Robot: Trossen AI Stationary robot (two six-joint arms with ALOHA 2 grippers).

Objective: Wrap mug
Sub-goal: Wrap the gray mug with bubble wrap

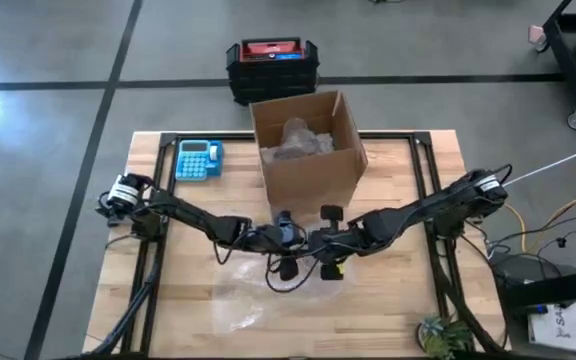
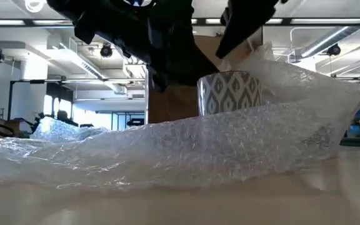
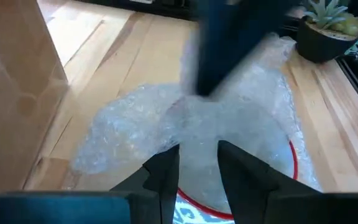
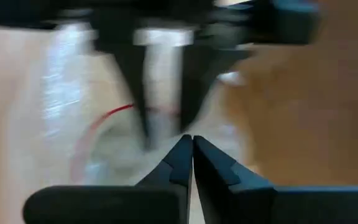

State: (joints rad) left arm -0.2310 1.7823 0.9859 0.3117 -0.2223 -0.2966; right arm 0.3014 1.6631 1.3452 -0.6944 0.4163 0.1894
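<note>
Showing in low and wrist views: patterned mug (image 2: 230,92) behind bubble wrap (image 2: 186,147); overhead arms hide it.

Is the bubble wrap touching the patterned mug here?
Touching. In the low view the bubble wrap lies against the front of the patterned mug, covering its lower part, with no gap between them.

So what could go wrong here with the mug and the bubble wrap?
Both hands crowd the mug: the left hand and right hand could collide. The bubble wrap only reaches partway up and may slip back down. A tug on it could tip the mug toward the cardboard box.
</note>
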